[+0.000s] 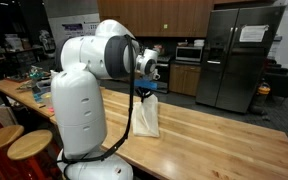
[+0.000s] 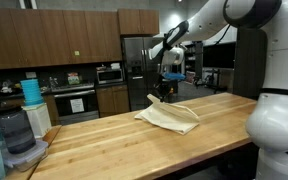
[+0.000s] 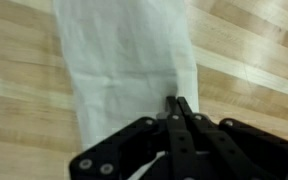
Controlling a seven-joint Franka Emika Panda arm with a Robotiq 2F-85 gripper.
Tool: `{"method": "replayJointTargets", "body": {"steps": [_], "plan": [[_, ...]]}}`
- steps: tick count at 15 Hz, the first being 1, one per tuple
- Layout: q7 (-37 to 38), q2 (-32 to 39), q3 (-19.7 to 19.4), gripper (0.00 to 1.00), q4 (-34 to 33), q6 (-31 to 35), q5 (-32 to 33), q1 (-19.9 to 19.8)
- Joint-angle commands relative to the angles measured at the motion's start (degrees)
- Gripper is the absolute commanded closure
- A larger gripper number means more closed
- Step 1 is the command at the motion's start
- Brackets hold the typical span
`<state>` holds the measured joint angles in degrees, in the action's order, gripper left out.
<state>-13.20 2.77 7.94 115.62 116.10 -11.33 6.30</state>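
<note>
Pinching the white cloth (image 3: 124, 50) at one edge, my gripper (image 3: 179, 108) has its fingers pressed tight together in the wrist view. No gap shows between them, and the fabric seems caught at the tips. In both exterior views the cloth sits about midway along the wooden table (image 1: 224, 140), with one end raised off the table under the gripper (image 1: 144, 94) and the rest draped onto the table's top. I judge this to be the moment just before letting go: grasp made, fabric partly up. The next move calls for a firm pinch and a slow, steady path above the table, so the thin edge does not slip free.
</note>
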Motion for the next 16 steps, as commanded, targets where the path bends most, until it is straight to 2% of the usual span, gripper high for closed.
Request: {"method": "replayJointTargets", "body": {"steps": [1,3,4,5,7,11,16], "plan": [[8.26,2.75,2.16,0.99,0.32,0.41,4.8,3.31],[11.49,4.91,3.12,0.99,-0.3,-0.22,6.88,4.93],[12.47,6.16,3.48,0.81,-0.77,-0.65,7.93,5.61],[13.49,6.83,3.66,0.72,-0.81,-0.73,8.78,6.14],[14.47,8.26,3.98,0.62,-1.02,-1.16,10.16,6.98],[15.27,9.65,4.33,0.35,-1.48,-0.95,11.66,8.11],[16.68,6.68,4.83,0.02,0.37,4.51,12.15,8.96]]}}
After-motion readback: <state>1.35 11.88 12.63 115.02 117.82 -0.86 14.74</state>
